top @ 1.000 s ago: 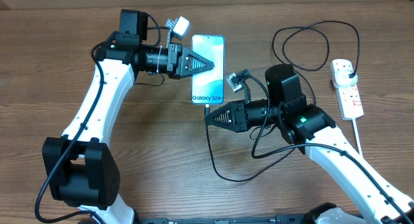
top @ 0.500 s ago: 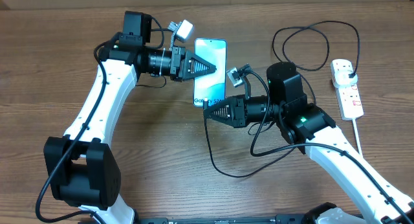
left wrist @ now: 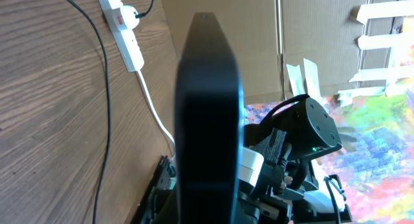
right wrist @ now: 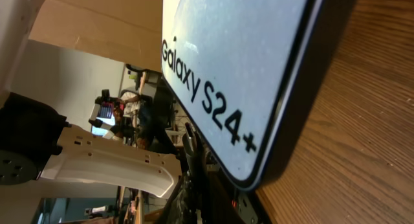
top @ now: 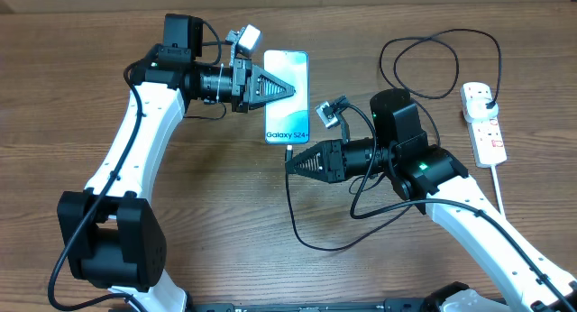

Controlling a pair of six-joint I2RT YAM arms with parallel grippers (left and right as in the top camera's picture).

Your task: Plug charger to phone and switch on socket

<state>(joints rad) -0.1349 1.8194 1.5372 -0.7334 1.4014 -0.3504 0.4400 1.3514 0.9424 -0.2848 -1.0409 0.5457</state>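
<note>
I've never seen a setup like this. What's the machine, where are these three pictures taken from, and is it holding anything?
These are two robot arms at a wooden table, each ending in a two-finger gripper. The wide picture looks down from above; the other two come from a camera on each wrist. The left gripper is shut on the phone, whose dark edge fills its wrist view. The right gripper is shut on the charger, pinching the black cable near its tip, by the phone's bottom end. At the far right lies the socket, a white power strip with the charger's plug in it.
</note>
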